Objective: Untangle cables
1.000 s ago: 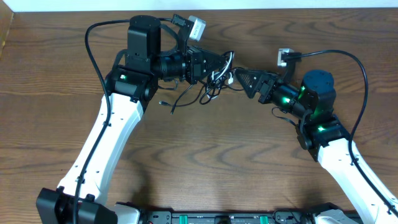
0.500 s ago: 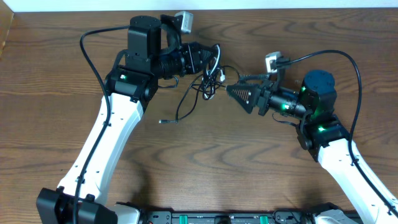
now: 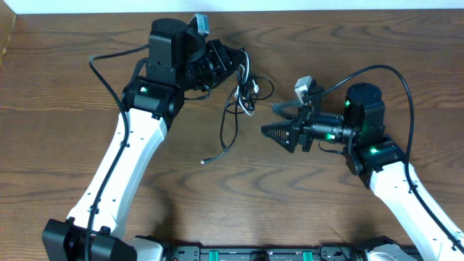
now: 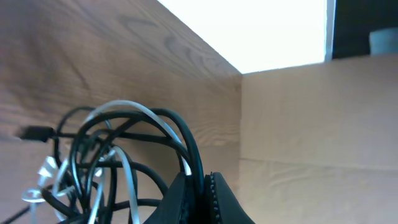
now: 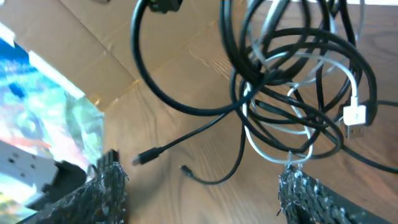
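At the left gripper [image 4: 202, 186], jaws pressed together, pinching a loop of the cables [image 3: 245, 90] near the top of the bundle. Certainly the black cable [image 4: 180, 127] in the pinch, perhaps also the white cable [image 4: 127, 107]; hard to tell at the contact itself. Held raised above the wooden counter [image 3: 254, 210], apparently so that the knot hangs free and loosens under its own weight.

Just below the pinch, black and white loops crossed over each other many times, not yet separated. Lower down, one black tail hanging in the air, its small black plug [image 3: 205, 161] clear of the wood.

At the right gripper [image 3: 270, 119], jaws spread wide, with nothing between them. Pointed toward the hanging bundle, near it but apart. Probably placed so in order to take one strand while the other side serves as anchor.

Seen from the right wrist, a white plug [image 5: 354, 115] at the outer edge of the tangle, a reasonable target because free on the outside.

Early in the work, by appearance. For the next move, better to close on one single end and draw it out through the loops; closing on several strands together would likely tighten the knot.
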`<control>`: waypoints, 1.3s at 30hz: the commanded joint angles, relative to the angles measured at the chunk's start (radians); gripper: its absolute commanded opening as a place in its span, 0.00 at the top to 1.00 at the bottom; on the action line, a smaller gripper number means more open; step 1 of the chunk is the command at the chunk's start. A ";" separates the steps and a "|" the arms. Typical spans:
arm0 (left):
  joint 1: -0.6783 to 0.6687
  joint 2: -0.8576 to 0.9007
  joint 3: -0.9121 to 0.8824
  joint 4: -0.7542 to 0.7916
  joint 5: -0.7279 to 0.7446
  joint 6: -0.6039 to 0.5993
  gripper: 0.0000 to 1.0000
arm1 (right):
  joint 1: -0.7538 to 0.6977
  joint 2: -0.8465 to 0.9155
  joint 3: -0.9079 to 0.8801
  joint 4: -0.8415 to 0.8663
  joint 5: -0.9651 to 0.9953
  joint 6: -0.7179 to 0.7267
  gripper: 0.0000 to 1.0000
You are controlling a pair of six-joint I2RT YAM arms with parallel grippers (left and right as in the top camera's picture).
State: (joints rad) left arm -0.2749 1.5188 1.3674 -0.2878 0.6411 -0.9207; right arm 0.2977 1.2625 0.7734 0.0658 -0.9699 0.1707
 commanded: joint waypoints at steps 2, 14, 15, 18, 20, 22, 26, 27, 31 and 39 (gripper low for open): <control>0.003 -0.011 0.009 0.006 -0.006 -0.191 0.92 | 0.096 -0.015 0.015 -0.004 0.172 -0.162 0.25; -0.003 -0.011 0.009 0.005 -0.002 -0.352 0.93 | 0.323 -0.015 0.015 -0.005 0.861 -0.187 0.36; -0.008 -0.011 0.009 0.005 -0.002 -0.362 0.92 | 0.329 -0.015 0.015 -0.005 0.891 -0.187 0.37; -0.029 -0.011 0.009 0.005 -0.002 -0.376 0.92 | 0.340 -0.015 0.015 -0.002 1.002 -0.165 0.44; -0.045 -0.011 0.009 0.005 -0.002 -0.376 0.92 | 0.340 -0.015 0.015 0.002 1.037 -0.160 0.53; -0.061 -0.011 0.009 0.005 -0.003 -0.376 0.92 | 0.340 -0.015 0.015 0.011 1.048 -0.160 0.63; -0.087 -0.011 0.009 0.005 -0.003 -0.380 0.92 | 0.340 -0.015 0.015 0.028 1.046 -0.159 0.74; -0.092 -0.011 0.009 0.005 -0.003 -0.386 0.92 | 0.340 -0.014 0.015 0.028 1.046 -0.156 0.73; -0.103 -0.011 0.009 0.005 -0.003 -0.402 0.93 | 0.340 -0.013 0.015 0.027 1.046 -0.140 0.67; -0.105 -0.011 0.009 0.005 0.011 -0.417 0.92 | 0.340 -0.013 0.015 0.027 1.038 -0.119 0.69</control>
State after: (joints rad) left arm -0.3759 1.5188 1.3674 -0.2878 0.6365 -1.3128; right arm 0.6296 1.2613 0.7734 0.0906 0.0574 0.0349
